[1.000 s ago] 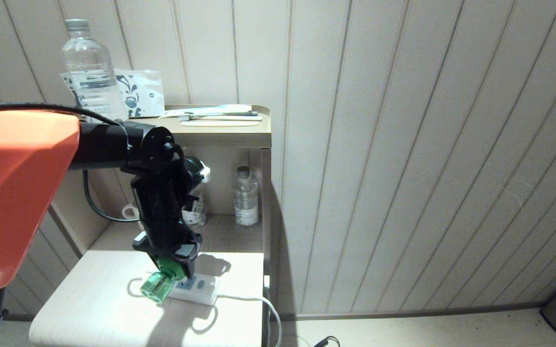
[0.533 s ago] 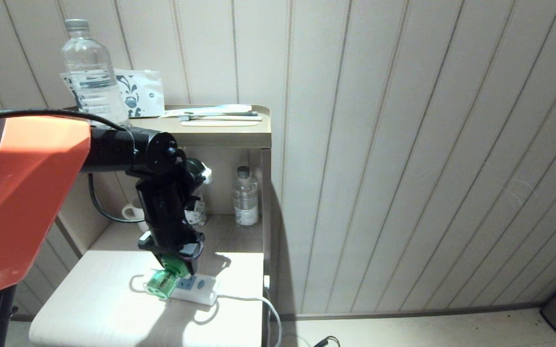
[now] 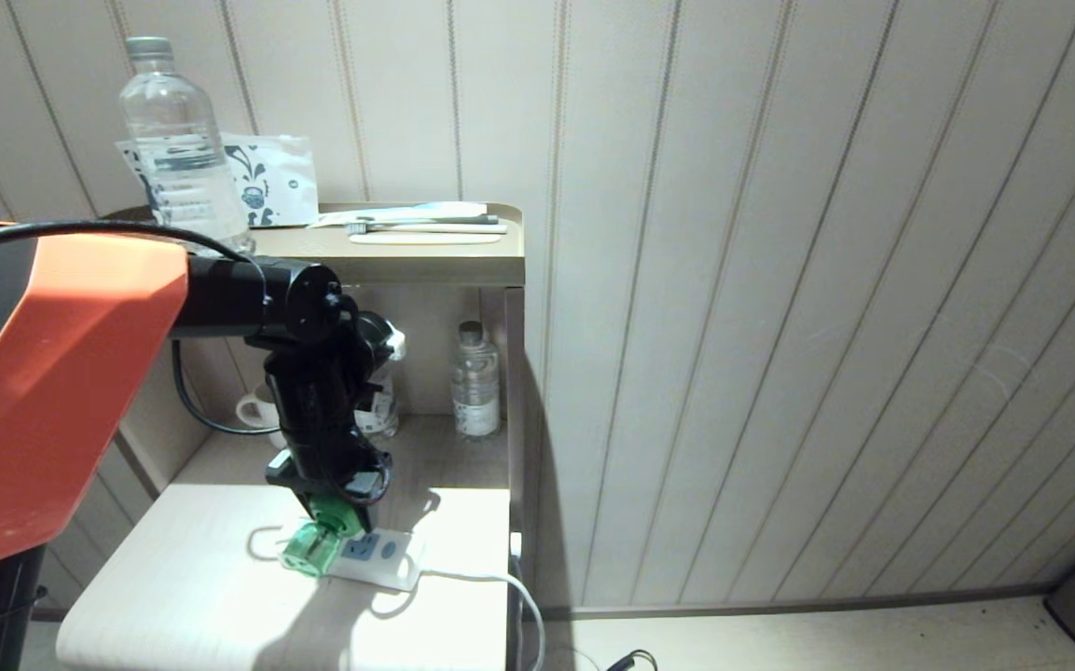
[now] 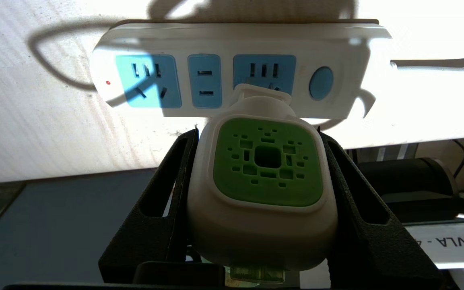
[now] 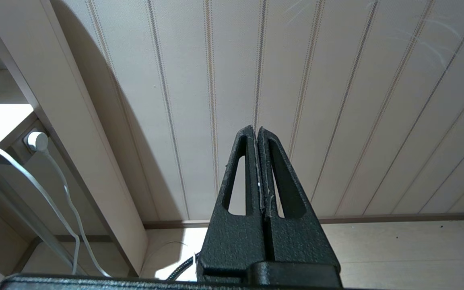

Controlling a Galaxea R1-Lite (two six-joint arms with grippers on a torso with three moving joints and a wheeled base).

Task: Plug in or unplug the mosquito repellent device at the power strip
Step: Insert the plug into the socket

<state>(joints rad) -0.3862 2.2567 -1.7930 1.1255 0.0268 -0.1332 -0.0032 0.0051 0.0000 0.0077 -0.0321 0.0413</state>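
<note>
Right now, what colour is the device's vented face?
Green, set in a white body; the device shows best in the left wrist view.

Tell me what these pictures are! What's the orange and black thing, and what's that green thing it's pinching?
It is a robot with two arms. The wide picture comes from a camera on its head; the other two come from cameras on its wrists. The orange and black thing is its left arm. Its left gripper is shut on a mosquito repellent device, white with a green top, at a socket of the white power strip lying on a pale table. Whether it is fully plugged in, I cannot tell. Behind stand a water bottle and a mug. The right gripper is shut, holds nothing, and points at the wall.
</note>
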